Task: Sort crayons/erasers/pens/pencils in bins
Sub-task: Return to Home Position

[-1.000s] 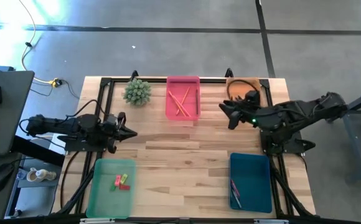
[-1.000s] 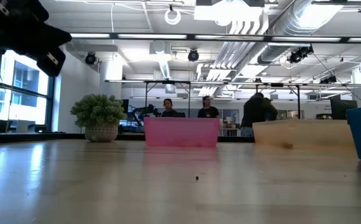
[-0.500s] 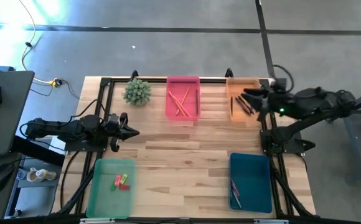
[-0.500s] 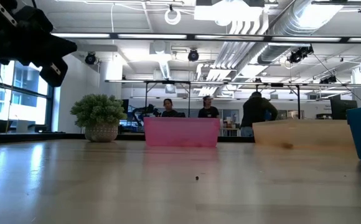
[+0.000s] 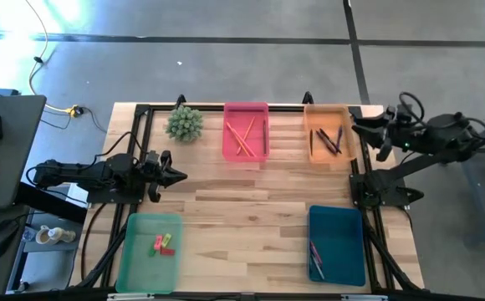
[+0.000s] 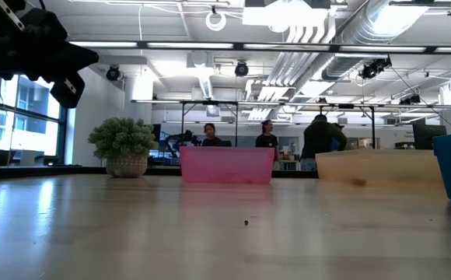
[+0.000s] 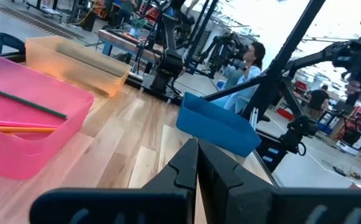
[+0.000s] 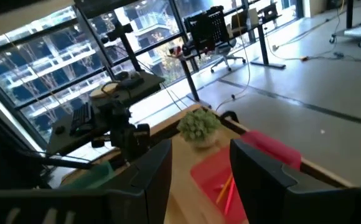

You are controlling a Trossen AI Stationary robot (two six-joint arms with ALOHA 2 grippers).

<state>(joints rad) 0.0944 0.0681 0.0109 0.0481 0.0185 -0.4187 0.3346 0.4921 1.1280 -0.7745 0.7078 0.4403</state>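
At the far right corner of the table (image 5: 251, 201), right gripper (image 5: 358, 128), fingers spread and empty, hangs just beside the orange bin (image 5: 327, 107) of pens (image 5: 330, 140), whose rim a low swing home could clip; left gripper (image 5: 178, 176) waits pressed together, left edge.

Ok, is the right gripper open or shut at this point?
Open. In its wrist view the right gripper's two fingers stand well apart, with the pink bin showing through the empty gap.
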